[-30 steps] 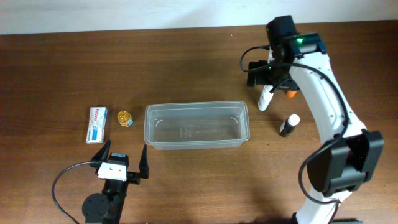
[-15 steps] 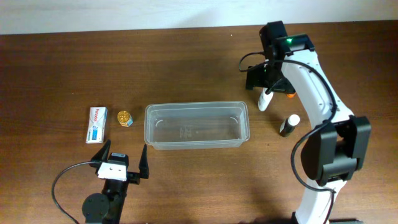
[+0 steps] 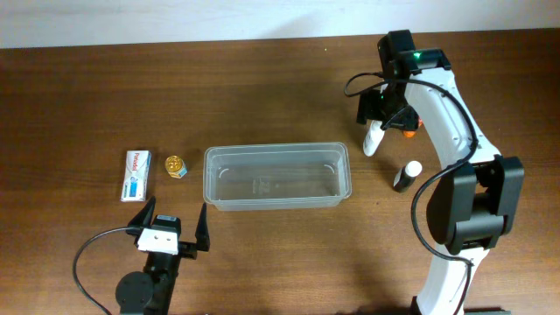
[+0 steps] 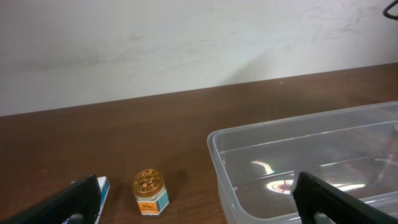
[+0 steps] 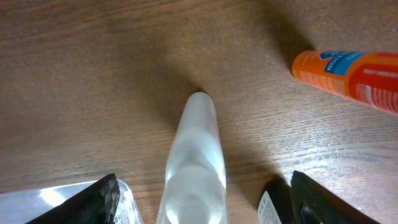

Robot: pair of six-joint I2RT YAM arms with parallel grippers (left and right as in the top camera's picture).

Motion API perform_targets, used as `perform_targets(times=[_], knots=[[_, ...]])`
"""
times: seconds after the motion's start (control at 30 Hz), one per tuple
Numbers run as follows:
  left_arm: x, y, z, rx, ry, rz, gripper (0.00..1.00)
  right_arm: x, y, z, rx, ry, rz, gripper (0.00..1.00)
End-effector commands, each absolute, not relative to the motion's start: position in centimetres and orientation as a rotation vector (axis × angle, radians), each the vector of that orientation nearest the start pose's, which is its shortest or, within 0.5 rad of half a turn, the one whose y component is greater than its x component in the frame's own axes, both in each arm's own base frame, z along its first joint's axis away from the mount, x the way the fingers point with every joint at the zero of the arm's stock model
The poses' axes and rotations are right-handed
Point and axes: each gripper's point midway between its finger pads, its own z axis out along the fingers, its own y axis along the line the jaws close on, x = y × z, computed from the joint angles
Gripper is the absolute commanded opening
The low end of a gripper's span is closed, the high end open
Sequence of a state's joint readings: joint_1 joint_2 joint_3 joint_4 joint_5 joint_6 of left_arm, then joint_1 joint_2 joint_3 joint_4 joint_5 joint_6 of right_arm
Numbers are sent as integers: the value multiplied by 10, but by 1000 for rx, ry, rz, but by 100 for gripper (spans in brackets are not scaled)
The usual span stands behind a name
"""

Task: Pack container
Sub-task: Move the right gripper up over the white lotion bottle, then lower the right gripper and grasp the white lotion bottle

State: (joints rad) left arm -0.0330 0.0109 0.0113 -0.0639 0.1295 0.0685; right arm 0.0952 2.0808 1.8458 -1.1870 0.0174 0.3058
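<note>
The clear plastic container point(image 3: 276, 177) sits mid-table and holds nothing; it also shows in the left wrist view point(image 4: 311, 168). My right gripper point(image 3: 383, 112) is open above a white tube point(image 3: 374, 138) lying right of the container; in the right wrist view the white tube point(image 5: 198, 168) lies between the open fingers point(image 5: 202, 202), not gripped. An orange tube point(image 5: 351, 71) lies beside it, partly hidden under the arm overhead. My left gripper point(image 3: 172, 234) is open and empty near the front edge, its fingers point(image 4: 199, 202) wide apart.
A small gold-lidded jar point(image 3: 176, 165) point(image 4: 150, 191) and a white-and-blue box point(image 3: 136, 174) lie left of the container. A black bottle with a white cap point(image 3: 407, 176) stands right of it. The right arm's base is at the front right.
The right gripper has come down over the white tube. The left arm and all objects have not moved.
</note>
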Motion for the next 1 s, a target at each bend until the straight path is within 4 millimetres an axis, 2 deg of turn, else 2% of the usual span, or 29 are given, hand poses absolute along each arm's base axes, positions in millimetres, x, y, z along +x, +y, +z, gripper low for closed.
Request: perform_targets(times=[0.0,0.23,0.37,0.77,0.97], knots=[[244,-29,159,189,1627,-61,99,438,43,98,280,2983,42,76],[244,-29,159,190,1627,-62,99,432,48,76,246,3040,73,70],[244,-29,159,190,1627,-62,99,429,48,66,240,3052,74,61],[244,-29,159,189,1627,-61,99,433,48,65,214,3038,77,25],[244,-29,159,190,1627,-62,99,431,49,69,213,3041,90,21]])
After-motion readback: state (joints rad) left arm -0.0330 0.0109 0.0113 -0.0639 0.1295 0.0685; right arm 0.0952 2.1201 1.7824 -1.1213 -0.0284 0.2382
